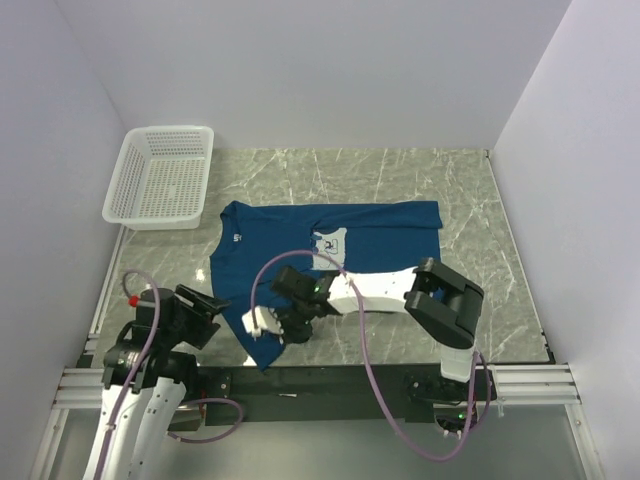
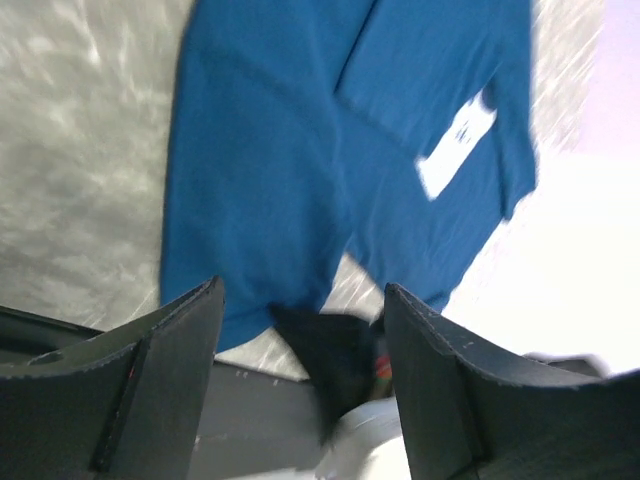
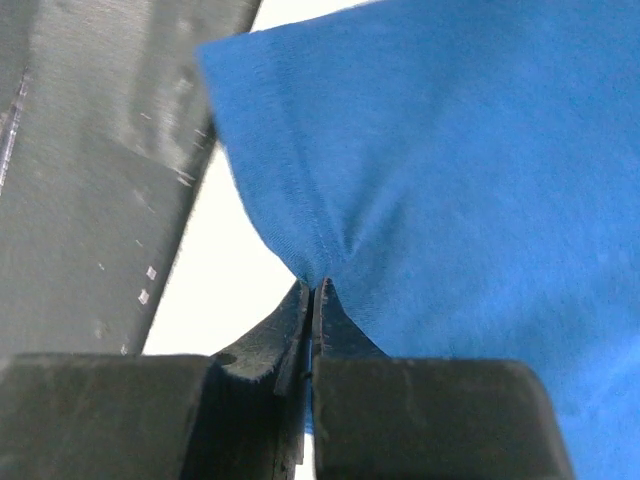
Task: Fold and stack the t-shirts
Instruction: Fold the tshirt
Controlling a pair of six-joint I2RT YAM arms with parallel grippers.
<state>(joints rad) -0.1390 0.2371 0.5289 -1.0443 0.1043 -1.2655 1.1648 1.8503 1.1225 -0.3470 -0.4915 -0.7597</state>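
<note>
Pale, bare walls close in the left, far and right sides of the space. They box in a table [image 1: 480, 200] topped in grey-green stone veined with white, its surface glossy enough to catch the light.

Most of the middle of that table is taken up by the one t-shirt [image 1: 300, 240] I can see. It is dark blue and lies sideways, collar to the left and hem to the right, with the pale square print facing up. Its near-left corner reaches to the table's near edge. To my eye its far side looks already folded in over the body, so the job is under way. The near side's fold is yet to be made, and nothing is stacked.

A white lattice basket [image 1: 160, 178] sits at the far left corner, apart from the shirt.

The right end effector [image 3: 312, 290] is clenched on a pinch of the shirt's stitched edge near that near-left corner, and the cloth puckers where the jaws meet. The left end effector [image 2: 302, 290] hangs released just off the shirt's near left side, jaws apart and nothing between them.
</note>
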